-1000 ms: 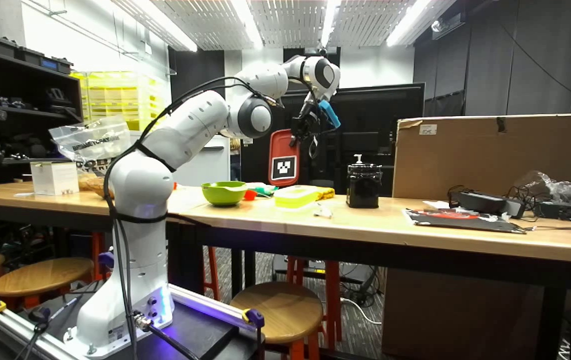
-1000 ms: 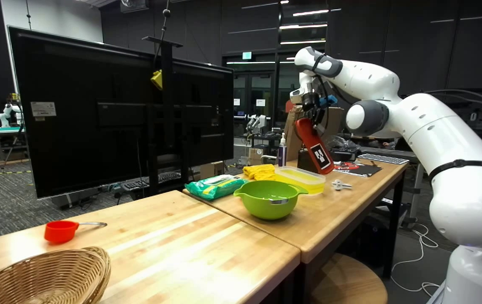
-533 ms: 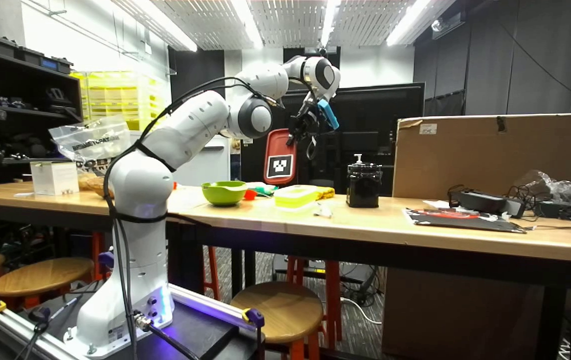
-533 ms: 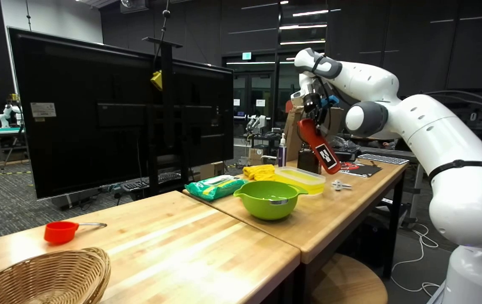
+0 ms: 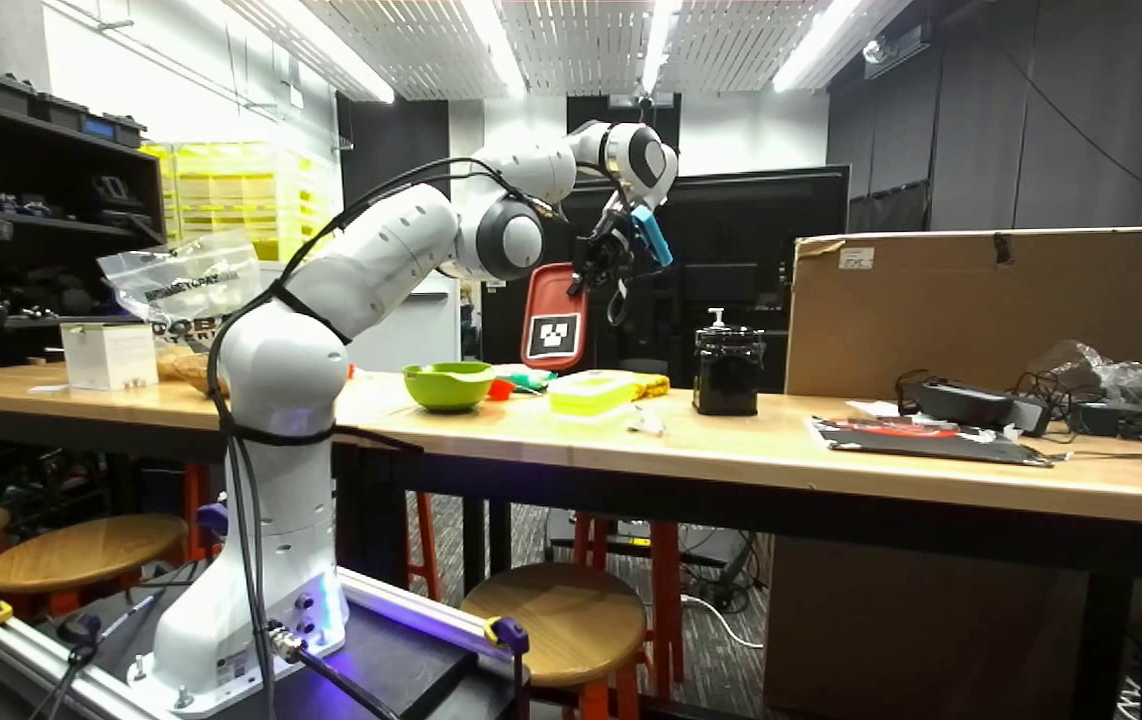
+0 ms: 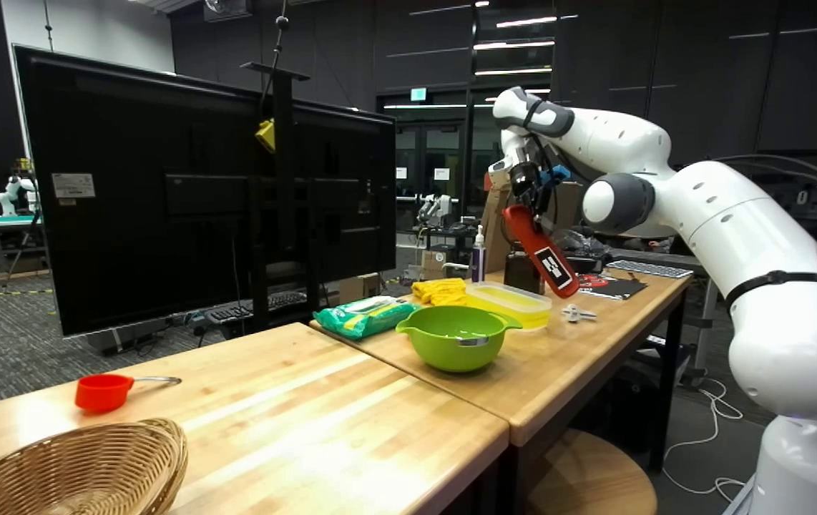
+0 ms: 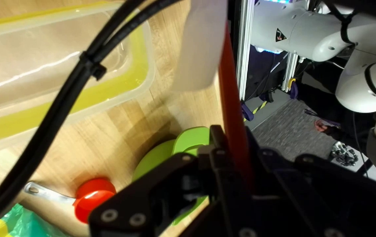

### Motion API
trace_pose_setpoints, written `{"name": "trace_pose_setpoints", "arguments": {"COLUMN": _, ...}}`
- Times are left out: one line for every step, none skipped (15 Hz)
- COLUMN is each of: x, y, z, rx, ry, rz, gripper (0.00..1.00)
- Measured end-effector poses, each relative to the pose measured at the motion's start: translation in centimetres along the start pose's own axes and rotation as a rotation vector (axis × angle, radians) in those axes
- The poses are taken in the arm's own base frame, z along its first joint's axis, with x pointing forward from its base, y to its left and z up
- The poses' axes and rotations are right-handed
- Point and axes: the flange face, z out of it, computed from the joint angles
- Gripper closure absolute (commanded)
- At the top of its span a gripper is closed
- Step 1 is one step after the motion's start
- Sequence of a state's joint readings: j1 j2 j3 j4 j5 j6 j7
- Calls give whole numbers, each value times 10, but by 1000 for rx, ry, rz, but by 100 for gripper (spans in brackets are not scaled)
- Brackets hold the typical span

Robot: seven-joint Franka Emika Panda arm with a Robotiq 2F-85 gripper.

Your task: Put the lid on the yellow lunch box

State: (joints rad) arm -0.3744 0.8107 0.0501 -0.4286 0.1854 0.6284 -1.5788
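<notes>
The orange-red lid (image 5: 545, 300) with its black-and-white square patch hangs steeply tilted, shown also in an exterior view (image 6: 527, 232). My gripper (image 5: 577, 284) is shut on its upper edge. In the wrist view the lid (image 7: 231, 98) shows edge-on between the fingers (image 7: 232, 141). The lunch box (image 6: 512, 304), low, rectangular and yellow, sits uncovered on the table, also seen in an exterior view (image 5: 591, 393). The lid is in the air, apart from the box. In the wrist view the box (image 7: 133, 65) lies at the upper left, crossed by a black cable.
A green bowl (image 6: 444, 340) stands beside the box, with a red measuring cup (image 7: 97, 194) near it. A green wipes pack (image 6: 362, 318), a yellow cloth (image 6: 441, 291), a dark jar (image 5: 728, 370) and a small white piece (image 6: 578, 313) are close by. A large screen (image 6: 201, 200) stands behind.
My gripper and the lid have shifted a little left in an exterior view, while the lid's lower end has moved slightly right in an exterior view. The wrist is slightly lower. The lid stays held.
</notes>
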Motion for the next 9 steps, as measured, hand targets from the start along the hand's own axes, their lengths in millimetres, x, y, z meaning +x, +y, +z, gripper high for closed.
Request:
{"name": "trace_pose_setpoints", "arguments": {"x": 1, "y": 1, "z": 3, "rx": 17, "ry": -5, "rz": 9, "gripper": 97}}
{"name": "trace_pose_setpoints", "arguments": {"x": 2, "y": 1, "z": 6, "rx": 36, "ry": -10, "rz": 20, "gripper": 97}}
{"name": "trace_pose_setpoints", "arguments": {"x": 2, "y": 3, "z": 8, "rx": 47, "ry": -15, "rz": 26, "gripper": 97}}
{"name": "trace_pose_setpoints", "arguments": {"x": 2, "y": 5, "z": 11, "rx": 57, "ry": -22, "rz": 34, "gripper": 97}}
{"name": "trace_pose_setpoints", "arguments": {"x": 2, "y": 6, "z": 13, "rx": 69, "ry": -29, "rz": 40, "gripper": 97}}
{"name": "trace_pose_setpoints", "arguments": {"x": 3, "y": 7, "z": 15, "rx": 78, "ry": -37, "rz": 46, "gripper": 97}}
{"name": "trace_pose_setpoints", "arguments": {"x": 3, "y": 10, "z": 17, "rx": 86, "ry": -45, "rz": 54, "gripper": 97}}
{"name": "trace_pose_setpoints", "arguments": {"x": 3, "y": 11, "z": 19, "rx": 93, "ry": -53, "rz": 61, "gripper": 97}}
{"name": "trace_pose_setpoints", "arguments": {"x": 3, "y": 12, "z": 21, "rx": 106, "ry": -61, "rz": 67, "gripper": 97}}
